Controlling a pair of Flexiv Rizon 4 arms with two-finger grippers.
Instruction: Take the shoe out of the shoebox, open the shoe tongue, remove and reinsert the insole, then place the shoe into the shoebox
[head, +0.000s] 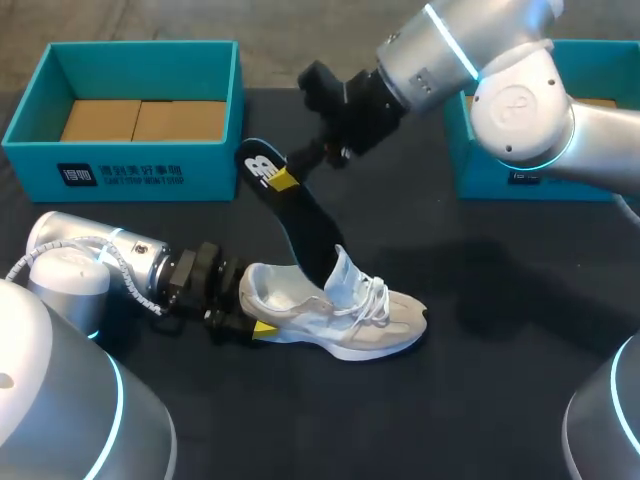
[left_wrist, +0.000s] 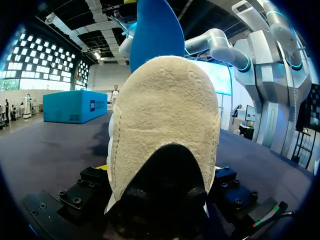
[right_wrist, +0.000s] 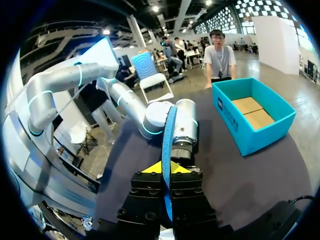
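Insole (head: 300, 215) pinched edge-on in my right pincer (head: 285, 180), its lower end inside the shoe (head: 345, 315), heel clamped in my left pincer (head: 250, 312)

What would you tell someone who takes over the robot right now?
Grippers: the left gripper is shut on the heel of the shoe, which sits on the table. The right gripper is shut on the insole, whose front end is inside the shoe.
Done: the shoe is out of the shoebox.
Left: I cannot tell whether the insole is coming out or going back. It needs seating, then the shoe goes into the shoebox.
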